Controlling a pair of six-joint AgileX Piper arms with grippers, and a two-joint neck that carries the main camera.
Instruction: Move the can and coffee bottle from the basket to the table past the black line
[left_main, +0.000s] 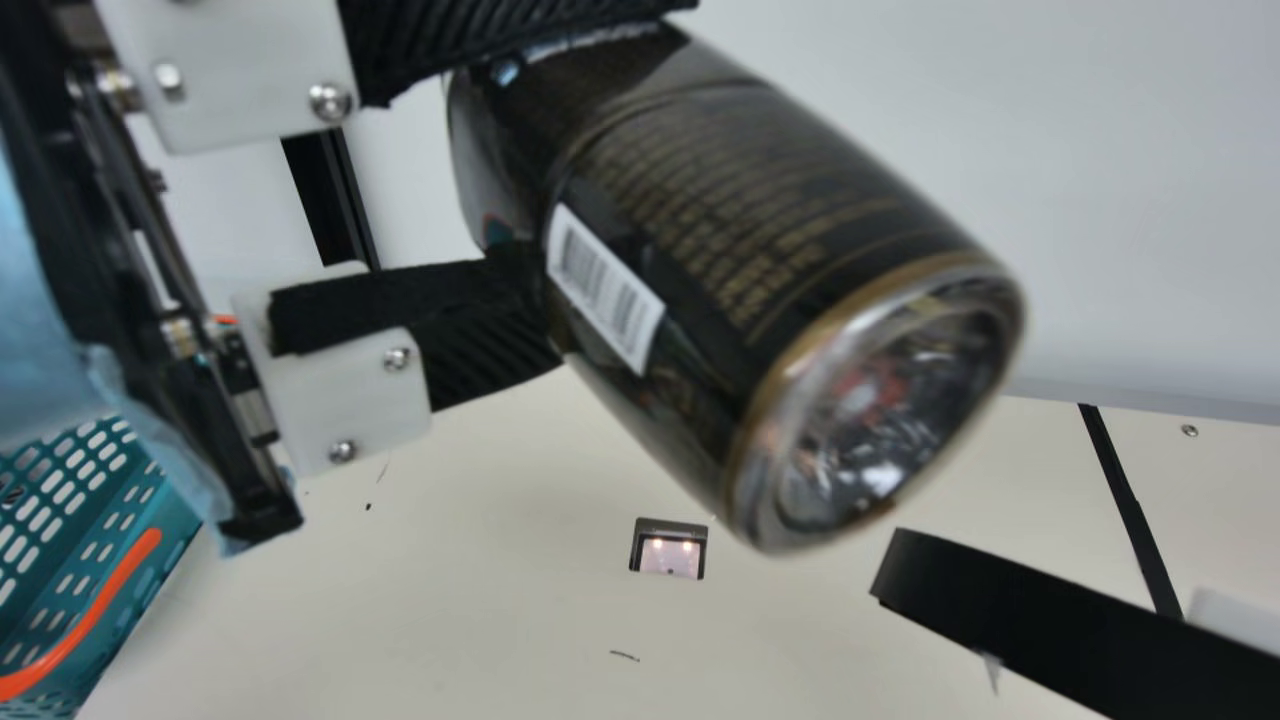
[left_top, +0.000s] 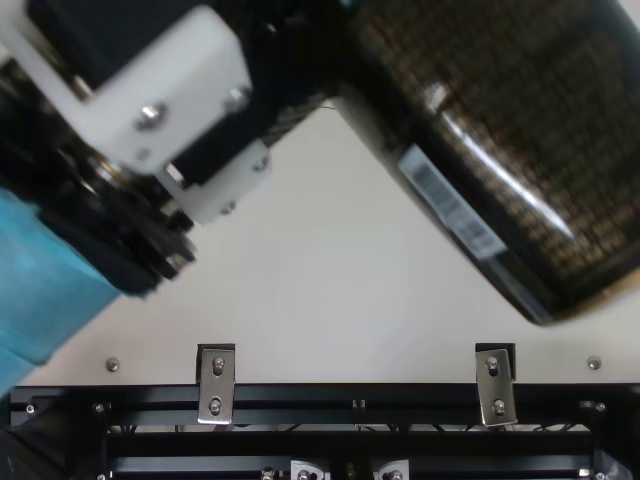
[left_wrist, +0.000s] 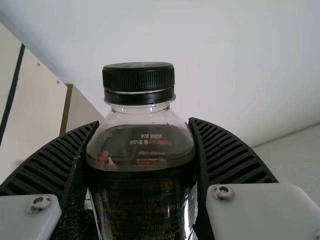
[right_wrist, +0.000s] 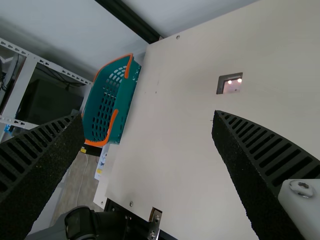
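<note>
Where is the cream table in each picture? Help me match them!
Main view: the table across the lower part.
Top view: it spans the middle, above black rails.
Left wrist view: along the left edge.
Right wrist view: centre and right.
Landmark: the coffee bottle, in main, top and left wrist views.

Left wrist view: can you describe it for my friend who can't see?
A clear plastic bottle of dark coffee, black-capped, is held between the jaws of the left gripper. Behind are a pale wall and a cream table with a black line.
</note>
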